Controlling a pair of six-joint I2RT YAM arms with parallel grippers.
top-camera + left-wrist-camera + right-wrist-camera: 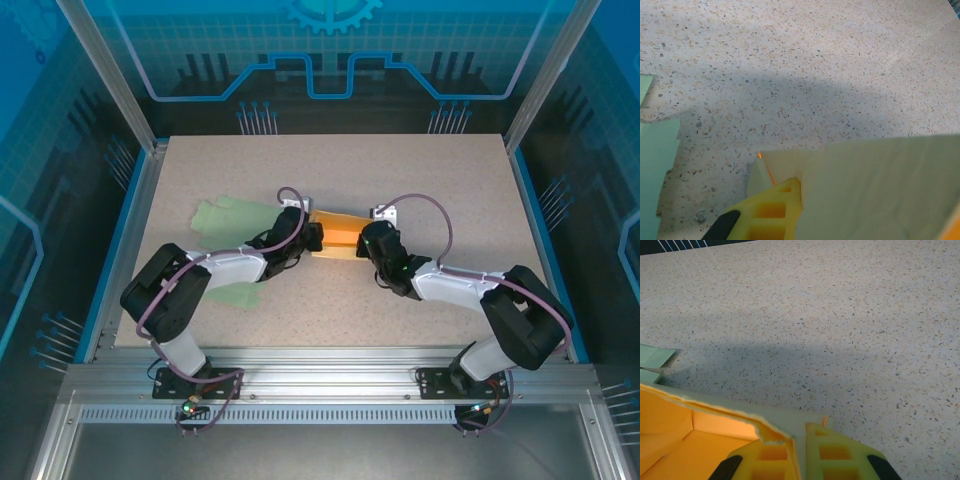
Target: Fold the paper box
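The orange paper box (pixel 341 236) sits mid-table between both arms. My left gripper (pixel 318 238) is shut on its left end; in the left wrist view a yellow finger (pixel 772 210) presses against the pale outer wall of the box (pixel 880 190), and the other finger is hidden behind that wall. My right gripper (pixel 363 243) is shut on the right end. In the right wrist view both yellow fingers (pixel 840 455) pinch a thin wall, my right gripper (pixel 802 432) closed over it, with the box's orange inside (pixel 685 450) open to the left.
Flat green paper sheets (pixel 225 215) lie on the speckled table left of the box, another (pixel 236 295) nearer the left arm. A green sheet (pixel 655 165) edges the left wrist view; green sheet corners (pixel 652 356) appear at the far left of the right wrist view.
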